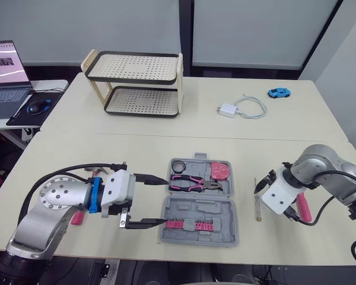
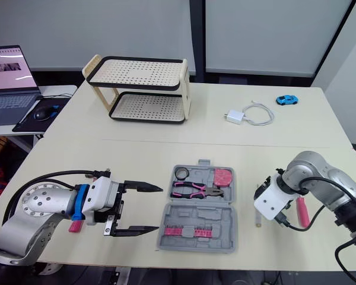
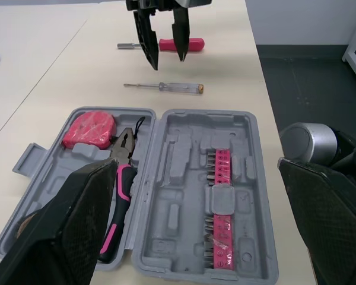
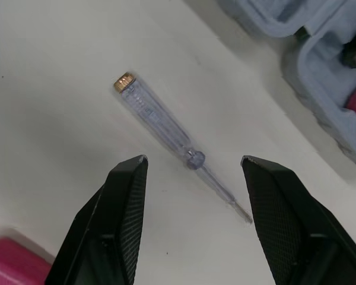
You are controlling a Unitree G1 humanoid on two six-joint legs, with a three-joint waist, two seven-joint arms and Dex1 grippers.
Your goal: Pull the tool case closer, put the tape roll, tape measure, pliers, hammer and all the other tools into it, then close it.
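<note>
The grey plastic tool case (image 1: 196,209) lay open and flat on the cream bench (image 1: 107,154), near its front edge and between the two arms. That looked close enough for both arms to load it. The far half held a black tape roll (image 1: 178,165), pink-handled pliers (image 1: 193,183) and a pink tape measure (image 1: 219,171), each in its moulded recess. A pink bit strip (image 3: 218,196) sat in the near half.

The left pincer (image 1: 165,200) was spread wide and empty, level with the case's left end, one finger by each half. This looked like a stance for steadying or shifting the case, not for picking up a tool.

To the right of the case, apart from it, a clear-handled tester screwdriver (image 4: 160,122) lay loose on the bench. The right pincer (image 4: 193,160) pointed down at it, spread open, with a finger on each side of the shaft and not touching it. It was not yet lined up across the tool's narrow width; the tool lay at a slant between the fingers. A pink-handled screwdriver (image 3: 181,44) waited just beyond. A pink object (image 1: 77,218) was half hidden beneath the left arm, and what it was could not be told.
</note>
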